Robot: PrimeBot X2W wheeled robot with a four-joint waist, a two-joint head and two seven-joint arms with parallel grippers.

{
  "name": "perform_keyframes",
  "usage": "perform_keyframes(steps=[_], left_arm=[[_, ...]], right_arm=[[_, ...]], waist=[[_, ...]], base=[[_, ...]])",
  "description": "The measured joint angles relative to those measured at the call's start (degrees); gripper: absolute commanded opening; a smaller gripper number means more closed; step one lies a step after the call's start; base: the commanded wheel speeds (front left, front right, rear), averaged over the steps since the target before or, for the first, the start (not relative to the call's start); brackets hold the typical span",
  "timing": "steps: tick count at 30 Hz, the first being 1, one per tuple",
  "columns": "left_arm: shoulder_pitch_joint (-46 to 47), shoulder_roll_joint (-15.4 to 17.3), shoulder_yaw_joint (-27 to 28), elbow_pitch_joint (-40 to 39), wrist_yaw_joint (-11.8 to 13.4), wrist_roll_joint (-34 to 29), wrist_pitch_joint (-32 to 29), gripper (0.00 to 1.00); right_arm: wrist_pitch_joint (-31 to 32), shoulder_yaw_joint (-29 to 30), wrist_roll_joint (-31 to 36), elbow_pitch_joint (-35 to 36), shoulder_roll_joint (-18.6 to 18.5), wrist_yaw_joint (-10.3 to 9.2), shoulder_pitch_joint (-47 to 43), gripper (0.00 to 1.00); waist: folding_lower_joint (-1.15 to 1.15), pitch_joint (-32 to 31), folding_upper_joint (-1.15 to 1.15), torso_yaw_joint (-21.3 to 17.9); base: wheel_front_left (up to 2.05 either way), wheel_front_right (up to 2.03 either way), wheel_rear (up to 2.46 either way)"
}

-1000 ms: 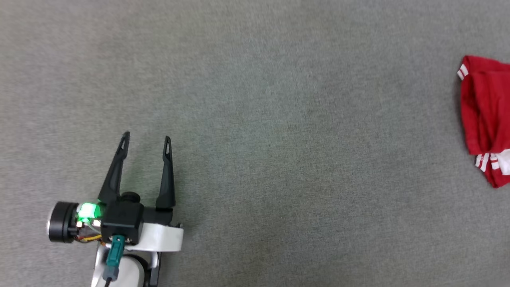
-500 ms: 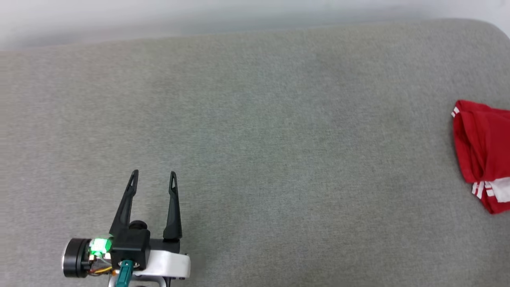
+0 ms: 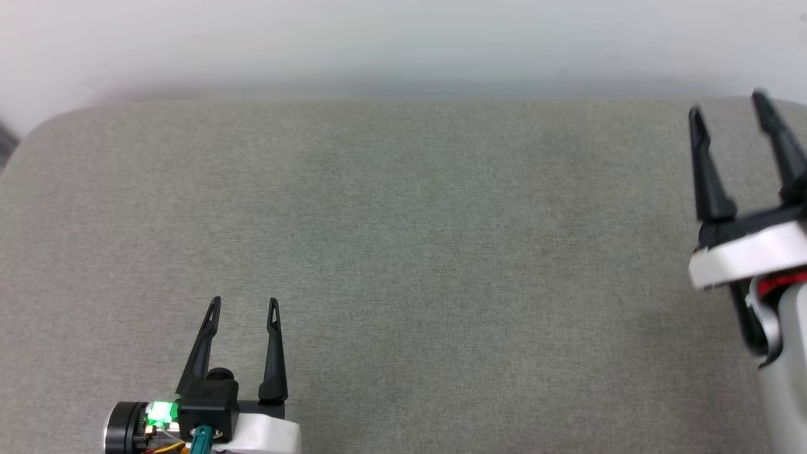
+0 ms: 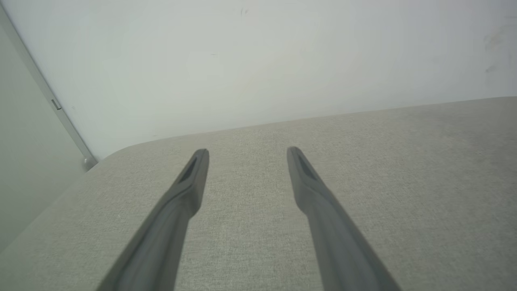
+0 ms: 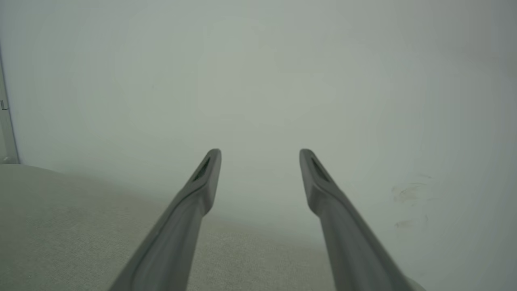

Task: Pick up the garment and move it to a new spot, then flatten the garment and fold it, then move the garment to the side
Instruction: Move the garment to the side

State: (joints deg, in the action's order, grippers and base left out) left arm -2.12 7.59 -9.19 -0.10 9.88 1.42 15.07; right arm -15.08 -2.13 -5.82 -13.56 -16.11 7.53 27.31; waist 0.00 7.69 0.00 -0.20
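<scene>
Your left gripper (image 3: 244, 301) and right gripper (image 3: 727, 104) hover over a grey padded surface (image 3: 403, 221), each with fingers spread and holding nothing. Where the shirt lies cannot be told. You seem between steps; next, probably locate the shirt before reaching.

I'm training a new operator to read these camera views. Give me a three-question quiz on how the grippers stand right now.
1. True or false: the left gripper is shut on something.
2. Multiple choice: in the head view, which gripper's fingertips reach nearer the wall? A) left gripper B) right gripper
3. Fill in: the fabric surface under the left gripper is ___ in colour.
Key: 1 false; 2 B; 3 grey.
</scene>
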Motion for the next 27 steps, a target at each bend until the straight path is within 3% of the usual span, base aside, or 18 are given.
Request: perform_keyframes(steps=[13, 27], left_arm=[[-3.0, -1.1, 0.2, 1.4, -1.2, -0.1, 0.0, 1.0], [-5.5, -1.6, 0.9, 1.1, -2.4, 0.2, 0.0, 1.0]], right_arm=[[0.0, 5.1, -2.8, 5.3, 7.2, -0.01, -21.4, 1.0], [0.0, 7.1, -3.9, 11.6, 11.8, -0.02, -32.7, 1.0]], waist=[[0.0, -5.0, 0.0, 2.7], [0.0, -8.0, 0.0, 2.5]], base=[[0.0, 0.0, 0.0], [0.0, 0.0, 0.0]])
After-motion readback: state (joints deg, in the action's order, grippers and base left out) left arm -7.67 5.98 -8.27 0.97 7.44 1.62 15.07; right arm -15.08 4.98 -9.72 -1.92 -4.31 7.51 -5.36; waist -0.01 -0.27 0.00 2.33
